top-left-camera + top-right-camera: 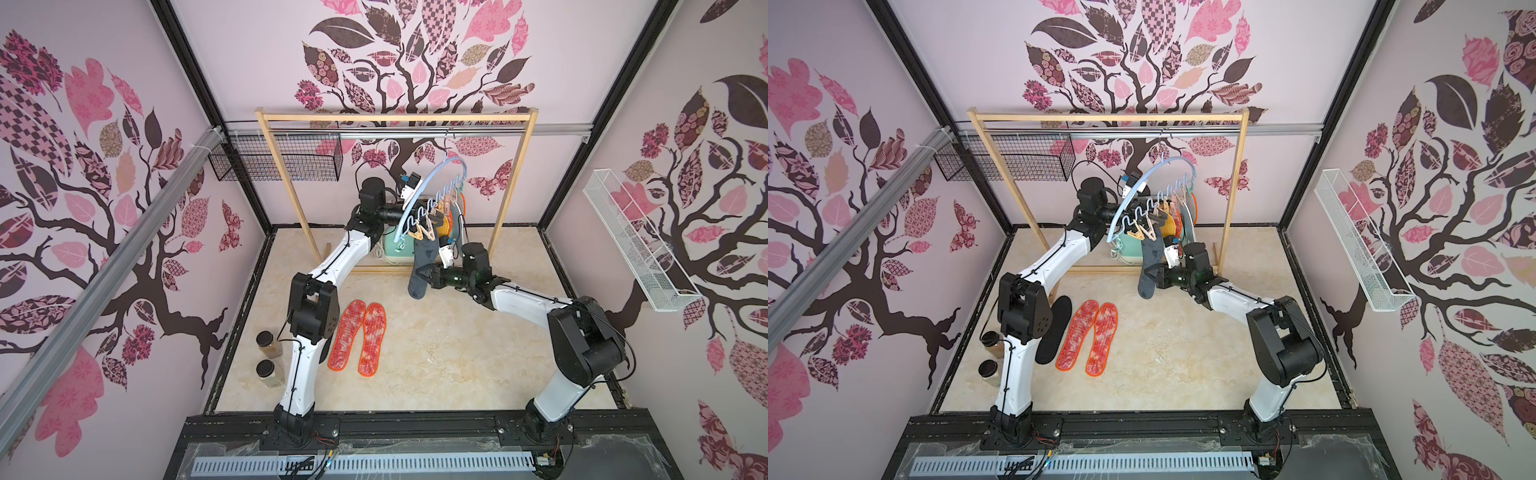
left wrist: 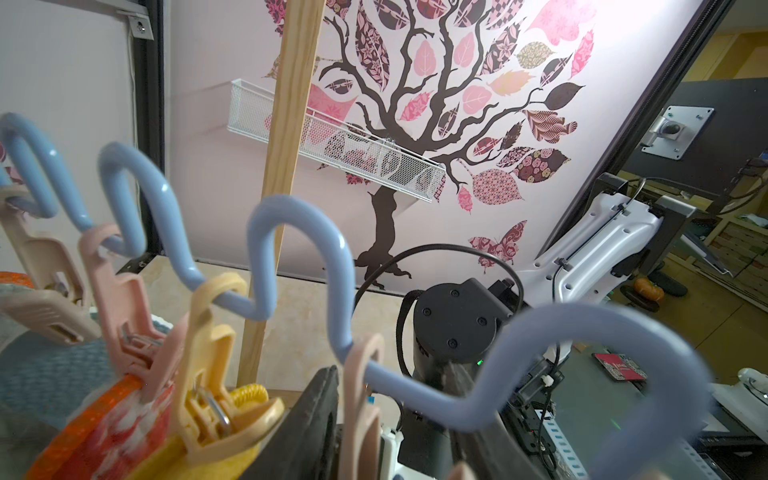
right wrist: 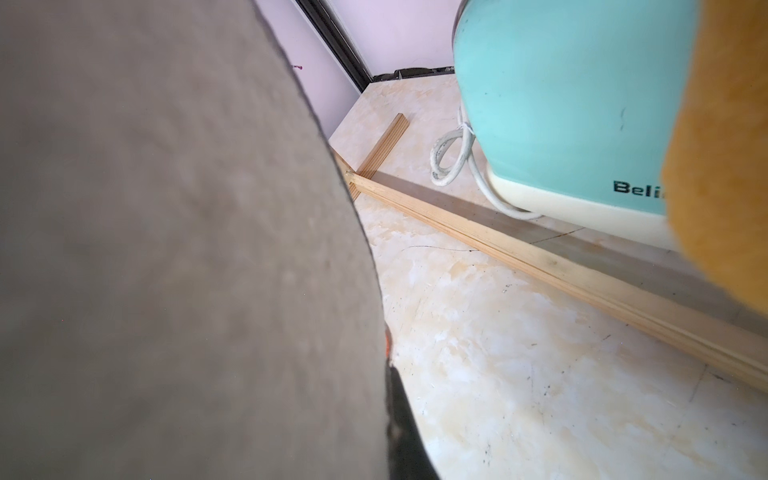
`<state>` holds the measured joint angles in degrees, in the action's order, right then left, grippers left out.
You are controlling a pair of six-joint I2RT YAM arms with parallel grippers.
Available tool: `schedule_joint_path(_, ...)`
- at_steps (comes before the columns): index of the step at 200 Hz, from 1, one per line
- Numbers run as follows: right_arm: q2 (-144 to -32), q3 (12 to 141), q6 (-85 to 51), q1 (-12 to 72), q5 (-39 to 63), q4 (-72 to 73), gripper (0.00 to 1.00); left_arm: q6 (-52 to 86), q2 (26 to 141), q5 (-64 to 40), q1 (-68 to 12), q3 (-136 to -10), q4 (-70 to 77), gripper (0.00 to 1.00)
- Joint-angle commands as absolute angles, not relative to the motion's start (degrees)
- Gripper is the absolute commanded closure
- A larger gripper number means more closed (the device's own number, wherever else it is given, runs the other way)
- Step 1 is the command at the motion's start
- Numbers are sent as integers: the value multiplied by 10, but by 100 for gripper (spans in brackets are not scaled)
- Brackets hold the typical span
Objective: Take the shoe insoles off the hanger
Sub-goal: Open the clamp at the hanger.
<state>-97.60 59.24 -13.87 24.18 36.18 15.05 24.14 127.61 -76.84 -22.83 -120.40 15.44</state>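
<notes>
Dark grey insole (image 3: pixel 166 249) edge pinched by right tool (image 1: pixel 426 275) | left tool (image 1: pixel 1138 212) at hanger (image 2: pixel 291 207), state unclear | mid-floor (image 1: pixel 457 353) open

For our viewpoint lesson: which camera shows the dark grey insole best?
Both top views: the dark grey insole shows nearly whole, in the right end effector. Right wrist: only blurred surface. Left wrist: not in view.

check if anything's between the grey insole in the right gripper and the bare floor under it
Nothing visible. The floor below the dark grey insole held by the right gripper is bare; the two red insoles lie off toward the left arm.
</notes>
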Motion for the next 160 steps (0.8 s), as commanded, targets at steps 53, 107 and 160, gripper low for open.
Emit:
schedule_joint_path(53, -990, 616, -130, 241, 371, 148, 93, 268, 1284, -782, -231, -1216, 184, 65)
schedule_joint_path(107, -990, 615, -130, 241, 371, 148, 93, 267, 1280, -775, -231, -1209, 187, 89)
schedule_joint_path(160, -989, 610, -144, 241, 373, 150, 93, 261, 1277, -764, -229, -1199, 184, 94)
